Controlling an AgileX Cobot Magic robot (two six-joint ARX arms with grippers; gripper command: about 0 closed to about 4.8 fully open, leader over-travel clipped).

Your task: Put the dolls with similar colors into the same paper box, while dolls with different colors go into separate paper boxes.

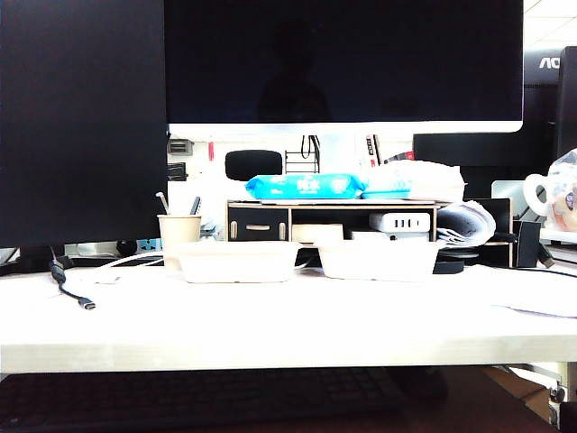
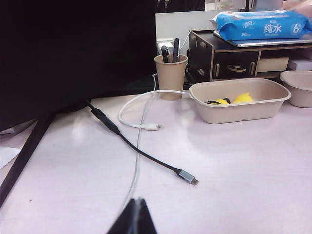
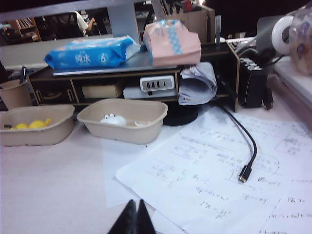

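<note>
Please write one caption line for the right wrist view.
Closed right hand above papers; white doll in the nearer box.

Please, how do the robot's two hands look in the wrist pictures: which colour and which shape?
Only the fingertips show. The left hand is two black fingers meeting in a narrow pointed wedge. The right hand looks the same: black, pointed, plain. No markings or cables show on either. The arms themselves appear in no picture.

In the exterior view the paper boxes (image 1: 239,262) hide the dolls.
</note>
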